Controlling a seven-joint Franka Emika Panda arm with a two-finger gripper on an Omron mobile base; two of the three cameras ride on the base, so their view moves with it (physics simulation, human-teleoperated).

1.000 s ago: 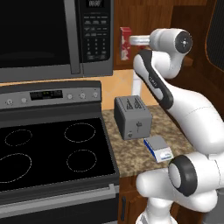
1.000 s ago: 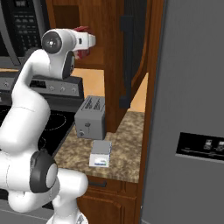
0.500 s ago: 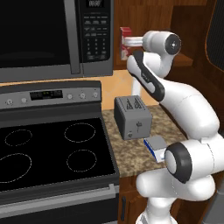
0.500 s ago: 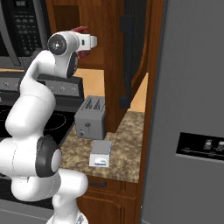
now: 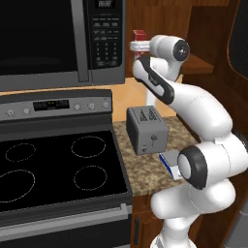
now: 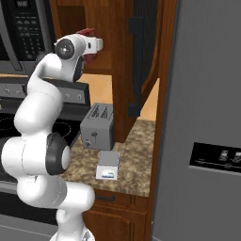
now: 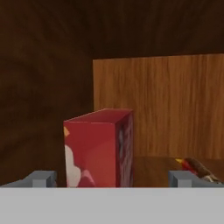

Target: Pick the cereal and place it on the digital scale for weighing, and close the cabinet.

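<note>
- While the cereal [image 7: 98,148] stands upright on the cabinet [image 6: 120,56] shelf, it lies straight ahead of the gripper [image 7: 111,177].
- Fingers [image 7: 41,178] spread wide, flanking it, holding nothing.

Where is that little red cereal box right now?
The small red cereal box stands upright inside the dark brown wooden cabinet, in the hand view's centre-left, just ahead of the end effector.

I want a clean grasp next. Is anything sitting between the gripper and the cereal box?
Nothing visible. In the hand view the cereal stands straight ahead between the open finger tips, with bare shelf in front. A small yellow-and-red item lies off to the side, beyond one tip.
</note>
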